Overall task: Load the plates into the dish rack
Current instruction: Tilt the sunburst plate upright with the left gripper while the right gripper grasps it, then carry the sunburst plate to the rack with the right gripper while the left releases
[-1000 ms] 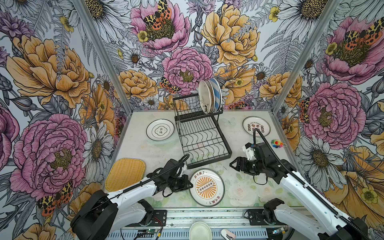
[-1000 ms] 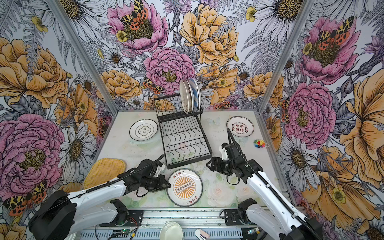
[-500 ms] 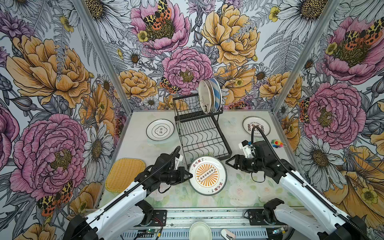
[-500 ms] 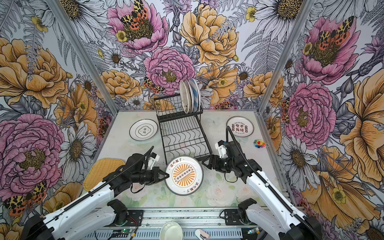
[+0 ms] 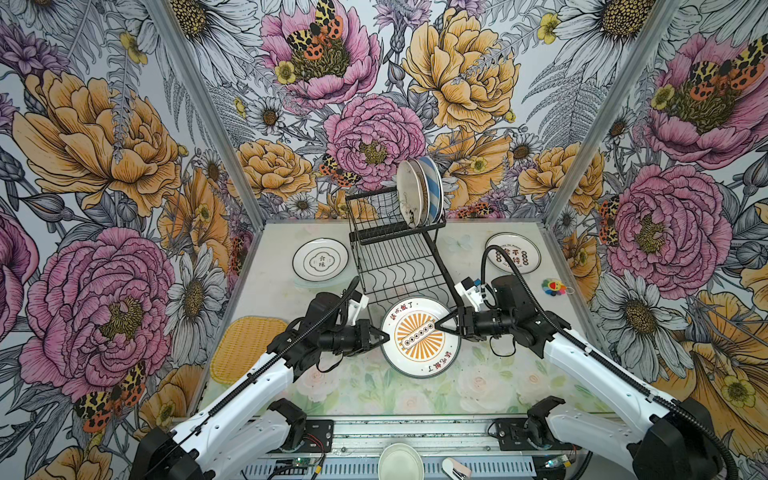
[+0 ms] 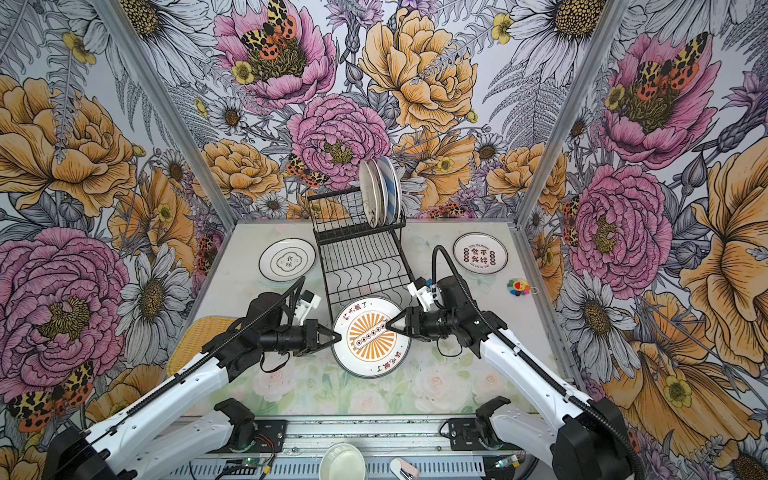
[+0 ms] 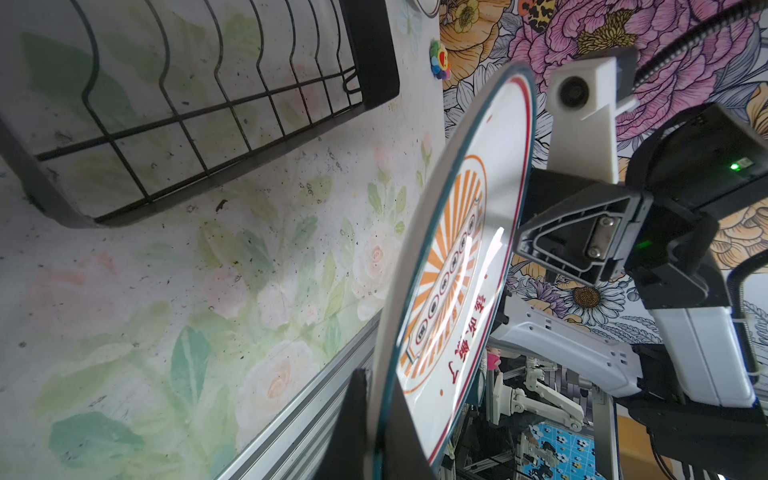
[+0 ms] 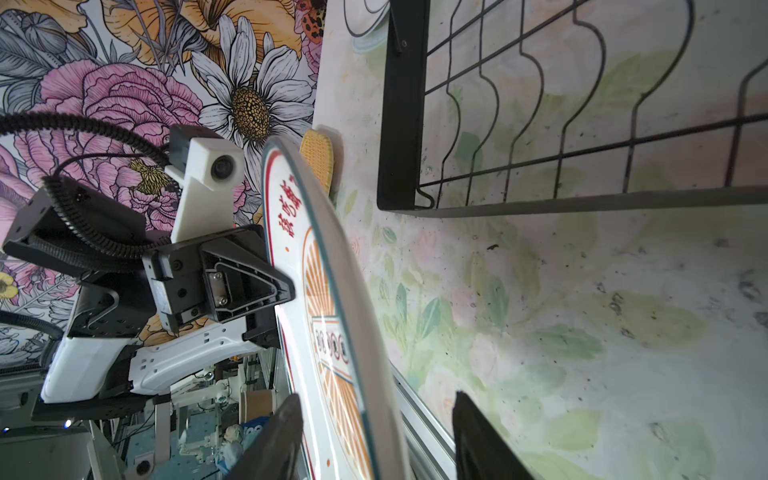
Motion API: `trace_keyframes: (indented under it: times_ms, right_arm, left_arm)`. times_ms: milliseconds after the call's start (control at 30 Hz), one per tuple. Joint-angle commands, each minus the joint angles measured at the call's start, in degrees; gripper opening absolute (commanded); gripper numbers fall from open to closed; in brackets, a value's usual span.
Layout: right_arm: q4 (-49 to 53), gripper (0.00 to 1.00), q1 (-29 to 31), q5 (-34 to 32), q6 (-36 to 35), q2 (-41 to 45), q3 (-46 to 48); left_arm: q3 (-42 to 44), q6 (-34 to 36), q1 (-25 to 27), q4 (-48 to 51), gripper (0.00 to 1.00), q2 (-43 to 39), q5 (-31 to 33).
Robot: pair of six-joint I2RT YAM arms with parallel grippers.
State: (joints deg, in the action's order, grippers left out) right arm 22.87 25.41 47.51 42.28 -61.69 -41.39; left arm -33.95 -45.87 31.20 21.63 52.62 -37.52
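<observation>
Gripping sunburst plate (image 5: 419, 343), left claw (image 5: 384, 335); right claw (image 5: 437, 326) spread astride its rim; "食味" plate (image 5: 320, 259) apart

Three walls (image 5: 374, 83) wore a bold floral print of pink peonies, orange blooms, white daisies and spotted moths. Metal posts (image 5: 208, 116) marked the back corners. The tabletop (image 5: 374, 386) bore a pale print of roses and green leaves, flecked with dirt. An aluminium rail (image 5: 415, 432) ran along its near edge. The light was even.
</observation>
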Motion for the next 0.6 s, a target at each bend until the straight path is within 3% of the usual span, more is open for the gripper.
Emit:
trace_keyframes:
  times_ms: [0, 133, 400, 533, 567]
  right_arm:
    - [-3.91, 0.47, 0.75, 3.93, 0.08, -0.44, -1.69]
    - [-4.41, 0.28, 2.07, 6.14, -0.25, -1.72, -2.31]
    - [-4.8, 0.01, 3.33, 6.5, -0.97, -3.35, -3.25]
    - [-4.68, 0.0, 3.37, 6.2, -1.06, -3.44, -3.74]
    - [-4.69, 0.0, 3.34, 5.85, -1.06, -3.44, -3.79]
  left_arm:
    - [-1.29, 1.49, -0.57, -4.12, 0.0, -0.37, -3.06]
    - [-1.07, 1.23, -0.68, -5.39, 0.0, 0.1, -3.62]
    - [-1.04, 1.57, -0.71, -6.09, 0.0, 1.08, -4.57]
    - [-1.11, 2.16, -1.05, -4.68, 0.0, 1.08, -4.08]
    - [-1.19, 2.4, -1.32, -4.14, 0.04, 0.95, -3.94]
